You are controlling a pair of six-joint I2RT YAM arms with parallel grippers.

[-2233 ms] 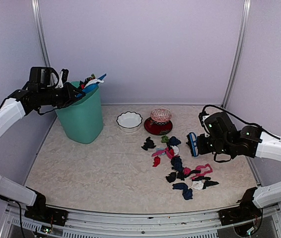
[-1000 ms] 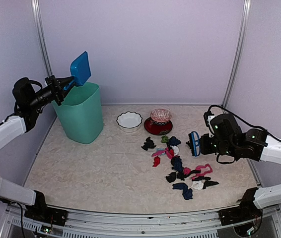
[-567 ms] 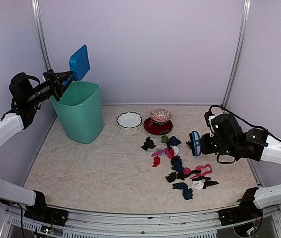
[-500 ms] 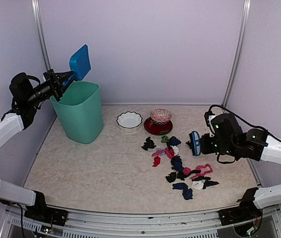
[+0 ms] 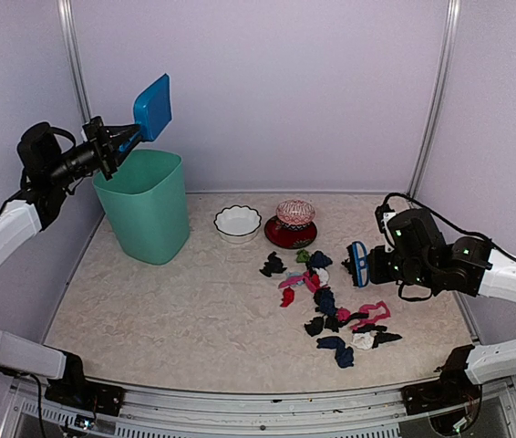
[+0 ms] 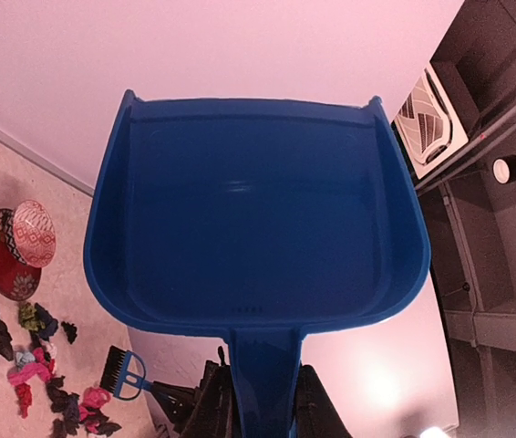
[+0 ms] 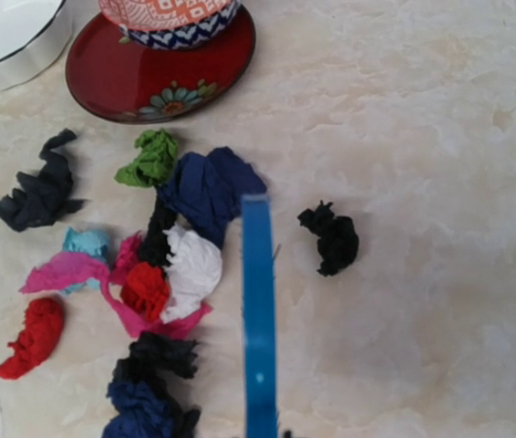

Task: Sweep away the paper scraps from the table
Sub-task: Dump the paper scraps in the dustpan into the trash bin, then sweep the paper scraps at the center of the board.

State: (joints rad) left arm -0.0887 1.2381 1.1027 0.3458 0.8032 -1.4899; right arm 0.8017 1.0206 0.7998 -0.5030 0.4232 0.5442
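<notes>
Pinching the handle of the blue dustpan (image 5: 152,108), the left pincer (image 5: 112,151) is holding it tilted up over the green bin (image 5: 149,214) at the far left of the table (image 5: 167,310). Right of centre, the paper scraps (image 5: 331,306) are lying clustered on the table in front of a red plate (image 5: 281,240), and just beside them the right pincer (image 5: 372,265) is clamping the small blue hand brush (image 5: 356,262).

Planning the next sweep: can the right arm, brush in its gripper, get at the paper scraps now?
Probably yes: the right gripper holds the brush just beside the paper scraps, with nothing between.
</notes>
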